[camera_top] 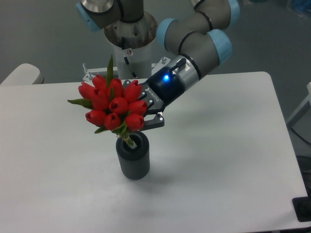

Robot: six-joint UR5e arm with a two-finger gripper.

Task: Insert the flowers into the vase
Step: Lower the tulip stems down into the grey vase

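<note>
A bunch of red closed tulips, the flowers point(112, 103), hangs tilted over the dark grey ribbed vase point(132, 156) at the table's middle. Green stem ends reach down into the vase's round opening at its left side. My gripper point(146, 116) comes in from the upper right, behind the heads, and is shut on the flowers' stems just below the heads. One long leaf sticks up above the bunch, another points left. Only the tips of the fingers are hidden behind the tulips.
The arm's grey base point(130, 46) stands at the table's back edge, behind the flowers. A pale rounded object point(20, 75) lies off the table's back left corner. The white table point(223, 160) spreads to the right and front.
</note>
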